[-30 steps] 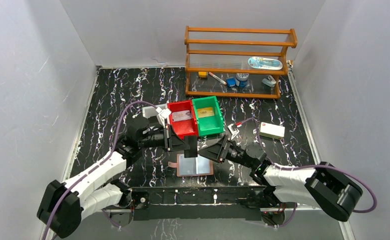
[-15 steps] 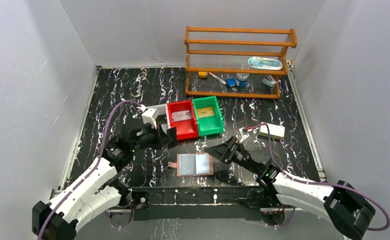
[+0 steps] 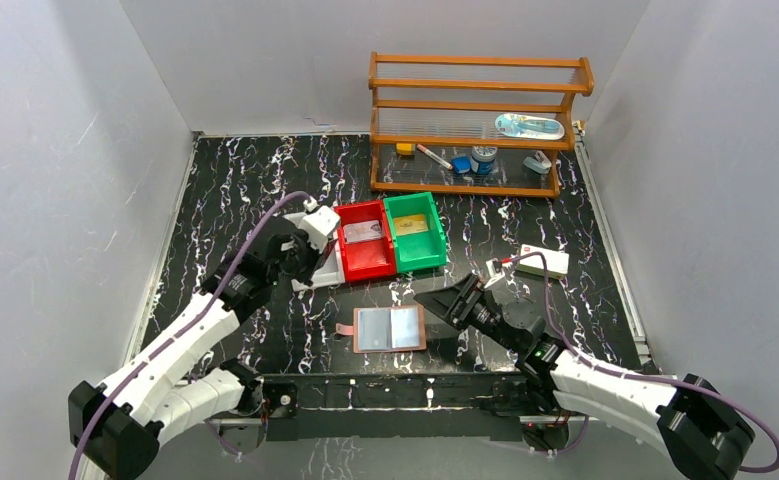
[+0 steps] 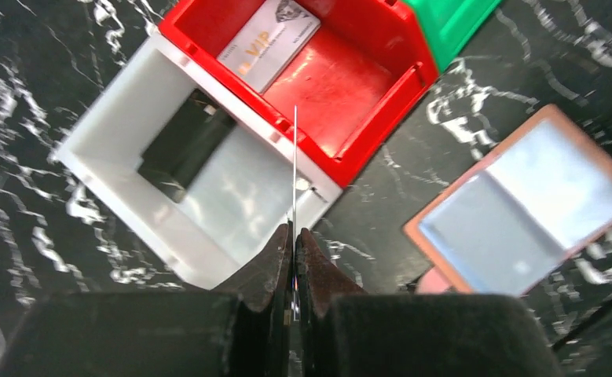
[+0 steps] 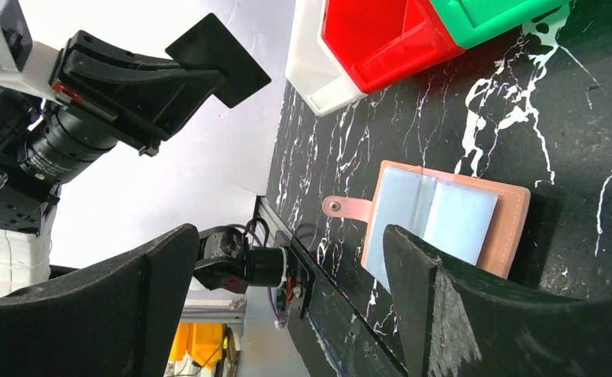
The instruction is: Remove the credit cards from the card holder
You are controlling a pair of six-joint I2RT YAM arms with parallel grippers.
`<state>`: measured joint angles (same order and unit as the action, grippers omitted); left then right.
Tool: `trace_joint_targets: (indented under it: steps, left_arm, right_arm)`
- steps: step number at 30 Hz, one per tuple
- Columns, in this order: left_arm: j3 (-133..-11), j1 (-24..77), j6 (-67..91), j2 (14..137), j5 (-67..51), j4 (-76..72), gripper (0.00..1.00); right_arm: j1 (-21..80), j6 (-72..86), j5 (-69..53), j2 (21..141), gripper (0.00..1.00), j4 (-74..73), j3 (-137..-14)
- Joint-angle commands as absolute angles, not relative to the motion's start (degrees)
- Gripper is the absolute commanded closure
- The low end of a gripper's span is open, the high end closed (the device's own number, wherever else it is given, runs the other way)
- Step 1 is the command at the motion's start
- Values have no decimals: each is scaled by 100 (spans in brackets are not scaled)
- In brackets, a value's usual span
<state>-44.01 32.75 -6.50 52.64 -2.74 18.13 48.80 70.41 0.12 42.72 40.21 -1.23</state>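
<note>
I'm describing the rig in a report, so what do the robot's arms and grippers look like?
The left arm and right arm have white link shells with black joints, and a purple cable loops along each. The left gripper and right gripper have flat black wedge-shaped fingers.

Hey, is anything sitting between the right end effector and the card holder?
Nothing visible. The card holder lies open on the table just beside the open right end effector, with only bare surface between them; the red bin stands farther back.
</note>
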Motion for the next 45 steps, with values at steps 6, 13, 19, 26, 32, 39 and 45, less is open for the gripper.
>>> trace_joint_targets:
  steps: [6,13,19,26,32,39,45]
  left_arm:
    - [-4809,3269,-3906,6205,850,2110,100]
    - [-4873,2847,-5300,6771,535,1497,100]
    - [-5210,2628,-5397,7490,484,1481,100]
    - [-5010,2619,-5319,7804,478,889,100]
    - [-4992,2620,-5423,8256,729,542,100]
    - [-5049,2617,-5309,8817,1030,289,100]
    - [-4857,2608,-5430,8943,1071,-216,100]
  right_arm:
    - [4869,7155,466,3903,2,3884,-124]
    - [4869,7307,426,3933,2,3585,-176]
    - [4869,7451,486,3957,2,3508,-132]
    - [4867,7470,537,3947,2,3419,-115]
    - [4861,7608,653,3929,2,3341,-62]
    - [4860,7632,703,3827,2,3162,-66]
    - [4855,7645,830,3702,2,2849,-84]
